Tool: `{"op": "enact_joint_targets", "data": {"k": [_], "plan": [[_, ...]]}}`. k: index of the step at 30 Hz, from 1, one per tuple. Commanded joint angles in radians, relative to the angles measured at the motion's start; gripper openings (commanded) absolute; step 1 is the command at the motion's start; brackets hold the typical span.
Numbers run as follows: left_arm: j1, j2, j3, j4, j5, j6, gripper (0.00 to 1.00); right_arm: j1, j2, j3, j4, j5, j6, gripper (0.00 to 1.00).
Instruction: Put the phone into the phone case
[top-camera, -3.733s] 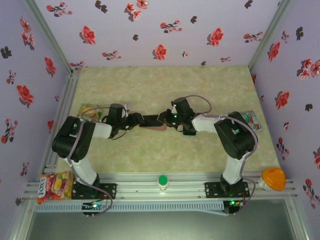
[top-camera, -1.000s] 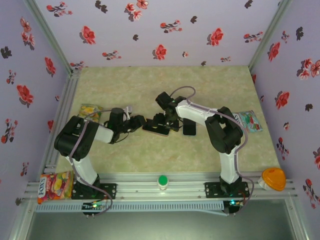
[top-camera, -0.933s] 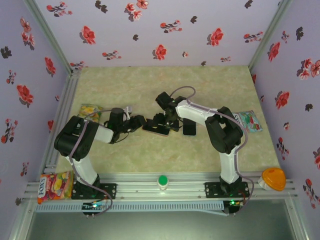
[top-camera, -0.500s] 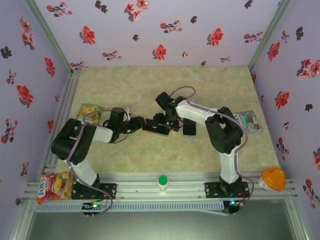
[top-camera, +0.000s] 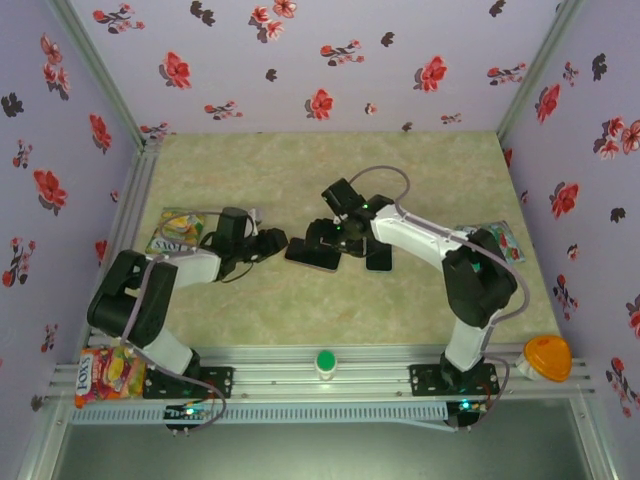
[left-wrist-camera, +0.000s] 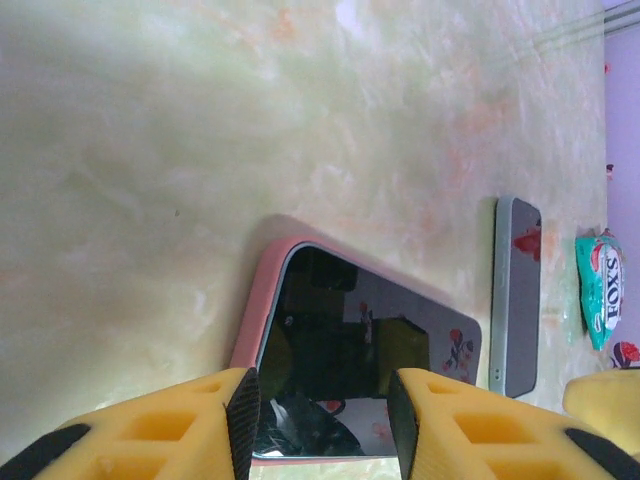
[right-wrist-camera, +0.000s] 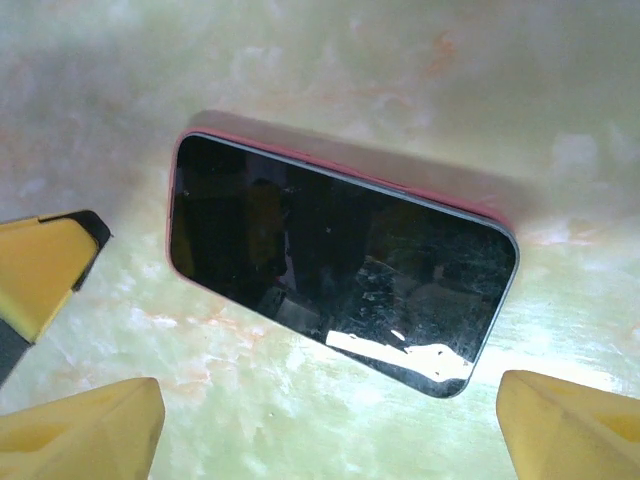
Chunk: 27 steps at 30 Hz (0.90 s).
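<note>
A black-screened phone (top-camera: 308, 256) (right-wrist-camera: 340, 290) lies flat on the table inside the pink phone case (left-wrist-camera: 262, 310) (right-wrist-camera: 400, 185), whose rim shows along its edges. My left gripper (top-camera: 281, 241) (left-wrist-camera: 320, 420) is at the phone's left end. Its jaws stand partly apart over the screen's near edge, gripping nothing. Over the phone's right half, my right gripper (top-camera: 335, 240) (right-wrist-camera: 325, 430) hangs wide open with nothing between its yellow fingers (right-wrist-camera: 570, 430). One left finger (right-wrist-camera: 45, 270) shows beside the phone in the right wrist view.
A second dark phone (top-camera: 378, 257) (left-wrist-camera: 515, 298) lies just right of the cased one. Candy packs sit at the left (top-camera: 180, 225) and right (top-camera: 500, 240) (left-wrist-camera: 600, 285) table edges. On the front rail are a Fox's bag (top-camera: 108, 368), a green button (top-camera: 324, 361) and an orange object (top-camera: 546, 357).
The right arm's elbow has swung right and its wrist has shifted slightly right above the phone. The left arm's elbow has dropped to the left. The phone has stayed in place.
</note>
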<state>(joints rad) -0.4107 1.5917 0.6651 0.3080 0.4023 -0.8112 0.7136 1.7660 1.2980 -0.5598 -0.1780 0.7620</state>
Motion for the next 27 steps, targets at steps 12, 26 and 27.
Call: {"op": "enact_joint_targets", "data": {"k": [12,26,27], "plan": [[-0.006,0.012,0.123,-0.152,-0.03,0.041,0.43,-0.01,-0.129,-0.287,0.29,0.001,-0.102,0.13],[-0.006,0.074,0.169,-0.193,-0.036,0.064,0.43,-0.009,-0.105,-0.362,0.336,-0.029,-0.083,0.03],[-0.005,0.079,0.169,-0.192,-0.034,0.064,0.43,-0.01,-0.103,-0.364,0.336,-0.027,-0.082,0.03]]}}
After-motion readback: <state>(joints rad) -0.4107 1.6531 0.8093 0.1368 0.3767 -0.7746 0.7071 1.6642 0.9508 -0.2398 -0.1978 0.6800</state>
